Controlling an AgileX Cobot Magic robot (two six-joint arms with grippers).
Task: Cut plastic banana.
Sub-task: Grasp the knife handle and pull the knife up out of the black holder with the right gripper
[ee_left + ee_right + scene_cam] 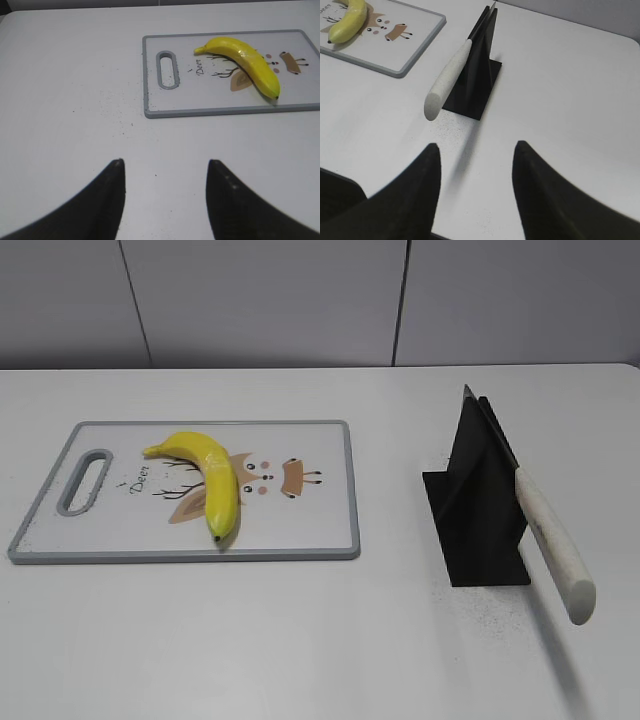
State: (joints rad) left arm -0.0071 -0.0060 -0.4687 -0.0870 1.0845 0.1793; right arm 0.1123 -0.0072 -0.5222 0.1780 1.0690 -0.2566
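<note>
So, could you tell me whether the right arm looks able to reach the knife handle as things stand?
Probably yes: the right pincer is open, and bare table lies between it and the knife handle jutting from the black stand.

Bare white table (300,640) runs across the whole near side, open to either gripper. On the left, the cutting board (330,540) carries only the plastic banana (212,480), with free board to its left and right. On the right, the black knife stand (480,510) rises upright, and the knife (545,530) slants out of it, handle overhanging the near-right table
</note>
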